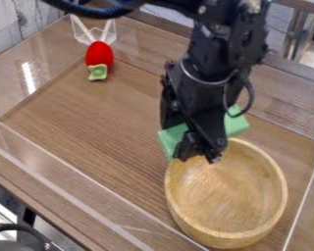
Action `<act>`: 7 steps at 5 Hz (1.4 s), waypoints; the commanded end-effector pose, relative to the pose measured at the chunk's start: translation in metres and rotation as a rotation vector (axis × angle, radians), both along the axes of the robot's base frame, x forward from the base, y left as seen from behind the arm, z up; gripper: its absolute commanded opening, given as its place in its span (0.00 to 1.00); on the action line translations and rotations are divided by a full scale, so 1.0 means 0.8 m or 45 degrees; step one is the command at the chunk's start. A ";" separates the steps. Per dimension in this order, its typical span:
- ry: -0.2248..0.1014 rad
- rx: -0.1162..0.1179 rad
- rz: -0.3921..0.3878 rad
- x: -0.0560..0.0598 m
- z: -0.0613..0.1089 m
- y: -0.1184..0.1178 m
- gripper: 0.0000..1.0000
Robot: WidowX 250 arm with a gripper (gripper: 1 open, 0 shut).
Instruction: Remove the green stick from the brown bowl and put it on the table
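Note:
The green stick hangs in the air, clamped in my gripper, which points down and is shut on it. One end shows at the left of the fingers and the other end at the right near the arm. It is held just above the far left rim of the brown bowl, a wide shallow tan wooden bowl at the lower right of the table. The bowl's inside looks empty. The stick is partly hidden by the fingers.
A small red object with a green base stands at the far left of the table. Clear plastic edging runs along the table's sides. The black arm rises from the gripper toward the top of the view.

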State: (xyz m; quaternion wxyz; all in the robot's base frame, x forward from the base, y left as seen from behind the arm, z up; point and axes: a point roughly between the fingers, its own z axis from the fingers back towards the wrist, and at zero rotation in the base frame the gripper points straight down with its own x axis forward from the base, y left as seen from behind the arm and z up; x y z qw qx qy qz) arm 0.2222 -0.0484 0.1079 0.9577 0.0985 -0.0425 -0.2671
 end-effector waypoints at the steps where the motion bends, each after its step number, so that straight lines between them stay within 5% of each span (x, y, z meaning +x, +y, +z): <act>1: -0.088 -0.024 0.069 0.013 0.031 0.020 0.00; 2: -0.086 -0.022 0.129 0.013 0.039 0.048 0.00; 4: -0.084 -0.032 0.276 0.006 0.045 0.042 0.00; 7: -0.071 -0.046 0.231 0.004 0.040 0.029 0.00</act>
